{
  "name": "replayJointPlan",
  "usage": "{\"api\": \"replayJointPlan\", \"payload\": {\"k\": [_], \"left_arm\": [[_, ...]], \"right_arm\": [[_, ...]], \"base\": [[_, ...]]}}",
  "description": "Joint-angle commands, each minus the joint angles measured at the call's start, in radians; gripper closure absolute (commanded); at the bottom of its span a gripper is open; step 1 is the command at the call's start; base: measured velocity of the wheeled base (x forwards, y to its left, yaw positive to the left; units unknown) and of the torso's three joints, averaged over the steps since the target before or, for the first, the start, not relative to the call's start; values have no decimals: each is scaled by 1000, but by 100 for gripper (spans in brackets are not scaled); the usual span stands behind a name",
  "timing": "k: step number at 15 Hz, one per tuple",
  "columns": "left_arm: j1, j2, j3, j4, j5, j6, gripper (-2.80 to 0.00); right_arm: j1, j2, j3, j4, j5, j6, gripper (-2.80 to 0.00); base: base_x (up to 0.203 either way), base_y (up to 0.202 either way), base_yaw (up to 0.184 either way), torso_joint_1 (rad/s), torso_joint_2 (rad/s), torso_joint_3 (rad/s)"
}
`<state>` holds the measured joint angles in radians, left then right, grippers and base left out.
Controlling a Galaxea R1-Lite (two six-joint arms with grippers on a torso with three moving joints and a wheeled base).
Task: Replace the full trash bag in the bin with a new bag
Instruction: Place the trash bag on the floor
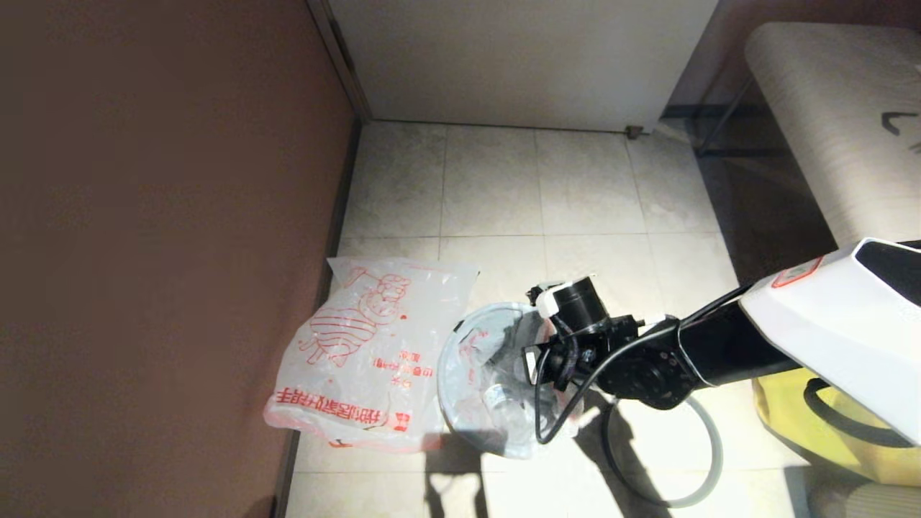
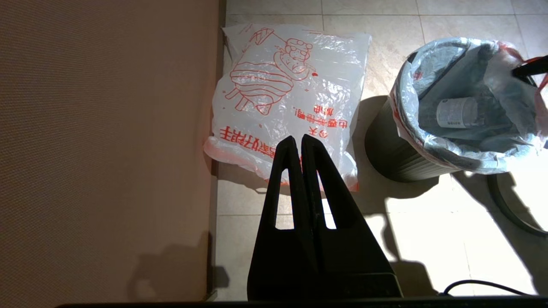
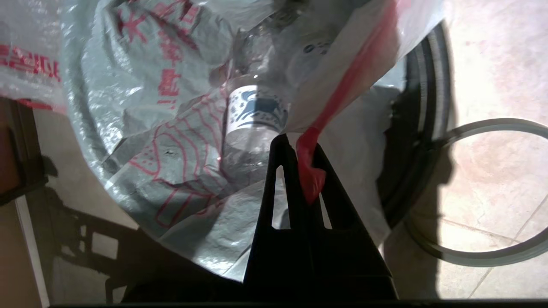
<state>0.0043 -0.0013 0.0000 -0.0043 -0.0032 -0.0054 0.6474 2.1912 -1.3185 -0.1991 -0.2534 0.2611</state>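
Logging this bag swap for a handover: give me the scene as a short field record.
full trash bag: in the bin, bottle showing inside
bin: upright on the floor
grey hoop: off the bin, on the floor beside it
new bag: flat on the floor by the wall
right gripper: fingers shut on the full trash bag's red edge
left gripper: shut, empty, above the floor

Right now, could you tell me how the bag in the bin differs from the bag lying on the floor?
The full bag lines the bin, mouth open; the new bag lies flat on the tiles by the wall. The full bag holds a bottle; the new bag shows none. The right tool pinches the full bag's red edge; nothing grips the new bag. Both are translucent white with red print.
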Motion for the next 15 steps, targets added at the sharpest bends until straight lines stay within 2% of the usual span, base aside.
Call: {"api": "replayJointPlan", "payload": {"k": [1, 10, 13, 15], "left_arm": [[0, 0, 0, 0, 0, -1, 0], [0, 0, 0, 0, 0, -1, 0], [0, 0, 0, 0, 0, -1, 0], [0, 0, 0, 0, 0, -1, 0]], "right_arm": [[21, 26, -31, 14, -2, 1, 0], [69, 133, -166, 64, 3, 6, 0], [71, 155, -228, 86, 52, 52, 0], [74, 173, -295, 151, 85, 97, 0]], "base": [[0, 0, 0, 0, 0, 0], [0, 0, 0, 0, 0, 0], [0, 0, 0, 0, 0, 0], [0, 0, 0, 0, 0, 0]]}}
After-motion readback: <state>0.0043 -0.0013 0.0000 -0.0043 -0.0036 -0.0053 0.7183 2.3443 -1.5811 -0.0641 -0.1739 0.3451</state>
